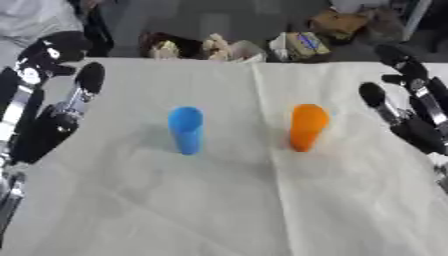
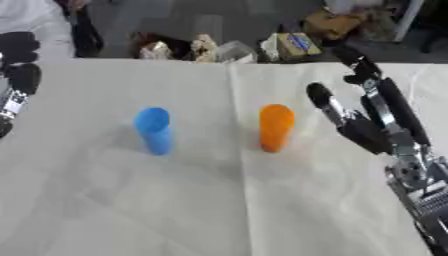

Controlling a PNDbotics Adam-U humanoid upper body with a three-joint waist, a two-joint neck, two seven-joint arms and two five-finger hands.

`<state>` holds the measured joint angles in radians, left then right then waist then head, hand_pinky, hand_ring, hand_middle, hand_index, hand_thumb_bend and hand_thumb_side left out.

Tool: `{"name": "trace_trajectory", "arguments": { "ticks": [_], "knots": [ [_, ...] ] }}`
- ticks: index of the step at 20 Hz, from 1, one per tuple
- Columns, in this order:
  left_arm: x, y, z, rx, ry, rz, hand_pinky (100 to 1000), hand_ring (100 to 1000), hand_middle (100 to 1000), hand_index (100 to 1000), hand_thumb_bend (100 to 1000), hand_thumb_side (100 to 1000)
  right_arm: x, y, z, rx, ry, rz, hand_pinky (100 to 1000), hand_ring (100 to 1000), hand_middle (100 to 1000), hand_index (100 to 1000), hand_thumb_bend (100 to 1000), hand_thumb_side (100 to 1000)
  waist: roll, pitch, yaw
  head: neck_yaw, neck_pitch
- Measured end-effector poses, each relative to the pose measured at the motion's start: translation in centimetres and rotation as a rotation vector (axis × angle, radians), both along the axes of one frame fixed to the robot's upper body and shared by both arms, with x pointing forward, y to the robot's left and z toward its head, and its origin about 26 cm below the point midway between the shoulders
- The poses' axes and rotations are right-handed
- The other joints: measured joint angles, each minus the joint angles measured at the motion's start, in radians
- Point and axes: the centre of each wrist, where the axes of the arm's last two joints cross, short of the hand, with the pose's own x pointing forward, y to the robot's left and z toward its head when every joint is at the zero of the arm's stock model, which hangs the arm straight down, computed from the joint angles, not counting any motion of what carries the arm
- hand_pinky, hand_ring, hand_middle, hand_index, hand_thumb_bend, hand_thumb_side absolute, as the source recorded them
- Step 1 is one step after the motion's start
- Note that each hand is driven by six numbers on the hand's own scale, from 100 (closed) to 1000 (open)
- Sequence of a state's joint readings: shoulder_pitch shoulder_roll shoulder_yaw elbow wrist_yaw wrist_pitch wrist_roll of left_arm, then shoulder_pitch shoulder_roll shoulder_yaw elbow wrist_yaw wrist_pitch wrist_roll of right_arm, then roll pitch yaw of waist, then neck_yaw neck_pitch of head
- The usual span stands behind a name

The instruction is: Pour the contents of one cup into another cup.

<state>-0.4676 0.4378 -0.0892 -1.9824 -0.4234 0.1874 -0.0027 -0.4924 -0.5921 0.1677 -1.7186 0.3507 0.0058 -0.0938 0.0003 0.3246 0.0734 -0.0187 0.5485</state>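
Blue cup (image 1: 185, 129) and orange cup (image 1: 307, 127) stand upright; left hand (image 1: 54, 117) and right hand (image 2: 367, 120) open.

A table covered by a pale cloth (image 1: 219, 210) fills most of the scene, the cloth creased along a line running from its far edge toward the viewer. Beyond the table's far edge lies a grey floor (image 1: 201, 20), and just behind that edge sits a row of clutter: brown and cream soft shapes (image 1: 188, 47), a box with a blue and yellow face (image 1: 302, 44) and a tan bundle (image 2: 328, 22) farther back to the right. The light is even and soft, casting only faint shadows on the cloth.
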Motion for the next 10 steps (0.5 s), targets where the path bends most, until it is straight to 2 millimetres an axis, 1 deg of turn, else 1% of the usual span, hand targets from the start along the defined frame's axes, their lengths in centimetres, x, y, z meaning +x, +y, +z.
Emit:
{"name": "trace_trajectory", "arguments": {
  "ticks": [1,2,6,10],
  "knots": [
    [0.00,0.00,0.00,0.000,0.001,0.000,814,847,886,861,367,933,0.10,-0.04,-0.06,-0.012,0.002,0.001,807,890,996,1000,512,1000,0.000,0.000,0.000,0.000,-0.001],
    [0.00,0.00,0.00,0.001,0.002,0.000,814,847,886,861,367,934,0.18,-0.04,-0.12,-0.020,0.003,0.000,808,877,996,1000,513,1000,0.000,0.000,0.000,0.000,-0.001],
    [0.00,-0.07,-0.03,-0.001,0.006,-0.002,813,846,886,859,361,938,0.40,0.11,0.00,-0.038,-0.005,-0.008,838,907,1000,1000,535,1000,0.000,0.000,0.000,0.001,-0.006],
    [0.00,-0.25,-0.12,0.000,0.010,-0.009,814,847,886,859,360,938,1.05,0.17,-0.62,-0.058,0.031,-0.013,849,921,1000,1000,537,1000,0.000,0.001,0.001,0.002,-0.007]
  ]
}}
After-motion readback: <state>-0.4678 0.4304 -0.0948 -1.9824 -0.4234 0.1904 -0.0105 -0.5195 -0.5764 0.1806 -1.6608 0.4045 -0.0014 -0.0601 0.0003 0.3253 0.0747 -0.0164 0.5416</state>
